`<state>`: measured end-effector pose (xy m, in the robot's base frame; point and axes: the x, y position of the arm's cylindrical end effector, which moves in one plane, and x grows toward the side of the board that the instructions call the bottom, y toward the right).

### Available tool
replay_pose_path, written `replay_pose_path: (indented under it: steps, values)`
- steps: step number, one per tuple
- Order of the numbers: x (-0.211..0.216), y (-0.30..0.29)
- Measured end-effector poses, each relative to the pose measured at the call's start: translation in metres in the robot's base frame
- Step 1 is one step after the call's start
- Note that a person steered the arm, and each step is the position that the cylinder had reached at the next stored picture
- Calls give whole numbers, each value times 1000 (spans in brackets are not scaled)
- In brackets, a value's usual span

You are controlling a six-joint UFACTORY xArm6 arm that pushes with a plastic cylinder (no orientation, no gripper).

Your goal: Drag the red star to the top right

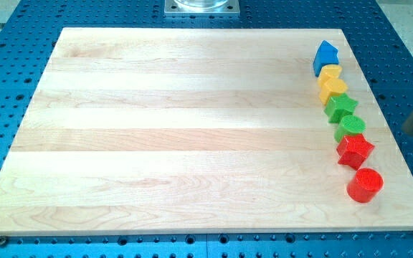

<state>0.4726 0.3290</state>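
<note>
The red star (355, 150) lies near the board's right edge, low in a column of blocks. Above it sit a green round block (352, 127) and a green star (341, 107). Below it is a red cylinder (365, 185). My rod enters from the view's right edge, and my tip (409, 132) is off the board over the blue perforated table. It is to the right of the green round block and up and right of the red star, touching no block.
At the top of the column are a blue block (325, 56) and two yellow blocks (330, 72) (332, 89). The wooden board (178, 129) lies on a blue perforated table (6, 43). A metal mount (201, 6) is at the view's top.
</note>
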Motion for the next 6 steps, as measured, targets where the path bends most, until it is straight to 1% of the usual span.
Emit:
replay_pose_path:
  steps: [1,2,3,4,6]
  values:
    - [6,-48]
    - [5,-38]
    - [21,-50]
    - [49,-55]
    - [49,-127]
